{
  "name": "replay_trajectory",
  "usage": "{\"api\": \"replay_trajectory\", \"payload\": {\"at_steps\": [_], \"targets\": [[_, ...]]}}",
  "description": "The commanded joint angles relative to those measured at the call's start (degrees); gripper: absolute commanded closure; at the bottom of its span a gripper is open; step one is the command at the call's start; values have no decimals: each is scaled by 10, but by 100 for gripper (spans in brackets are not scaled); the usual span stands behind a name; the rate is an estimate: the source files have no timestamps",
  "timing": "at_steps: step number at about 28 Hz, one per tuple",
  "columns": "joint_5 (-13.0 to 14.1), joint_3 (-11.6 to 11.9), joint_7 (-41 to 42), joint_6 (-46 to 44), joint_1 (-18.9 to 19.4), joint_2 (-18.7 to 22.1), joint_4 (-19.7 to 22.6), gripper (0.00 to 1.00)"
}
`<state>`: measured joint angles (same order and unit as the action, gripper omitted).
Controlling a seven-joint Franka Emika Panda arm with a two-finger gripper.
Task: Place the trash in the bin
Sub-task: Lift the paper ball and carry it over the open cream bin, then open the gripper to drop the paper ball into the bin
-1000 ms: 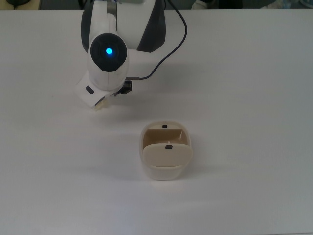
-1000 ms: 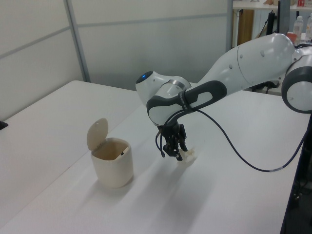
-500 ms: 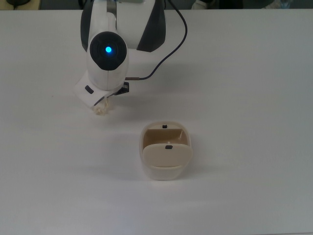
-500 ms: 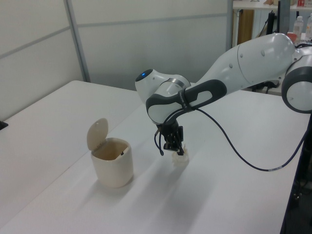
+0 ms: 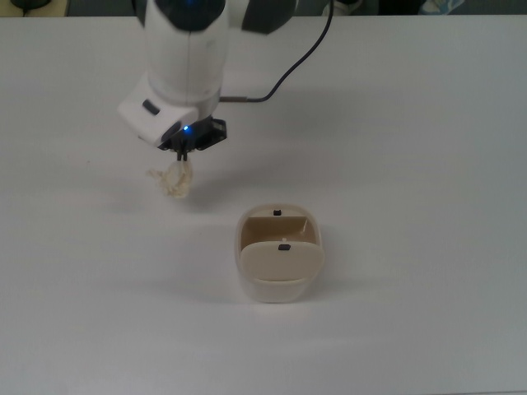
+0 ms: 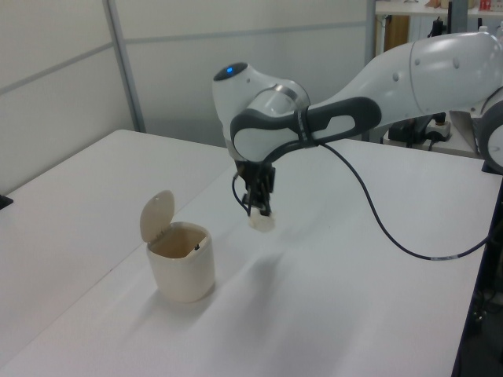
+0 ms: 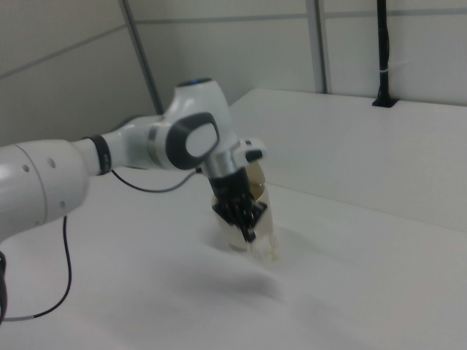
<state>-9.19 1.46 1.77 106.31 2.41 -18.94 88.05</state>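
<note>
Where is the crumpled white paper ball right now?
The crumpled off-white paper wad hangs in the gripper, lifted off the white table, up and toward the top view's left of the open cream bin.
</note>
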Motion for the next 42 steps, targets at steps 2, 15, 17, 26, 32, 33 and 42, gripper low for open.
{"api": "replay_trajectory", "payload": {"at_steps": [2, 15, 17, 26, 32, 33, 42], "targets": [[4, -3, 4, 93, 32, 22, 0, 100], [5, -61, -4, 248, 36, -16, 4, 90], [5, -61, -6, 249, 37, -20, 3, 58], [-5, -60, -4, 247, 36, -18, 0, 0], [0, -46, -7, 182, 28, 14, -1, 0], [0, -42, -6, 166, 26, 21, -1, 0], [4, -1, -7, -4, 23, 86, -16, 0]]}}
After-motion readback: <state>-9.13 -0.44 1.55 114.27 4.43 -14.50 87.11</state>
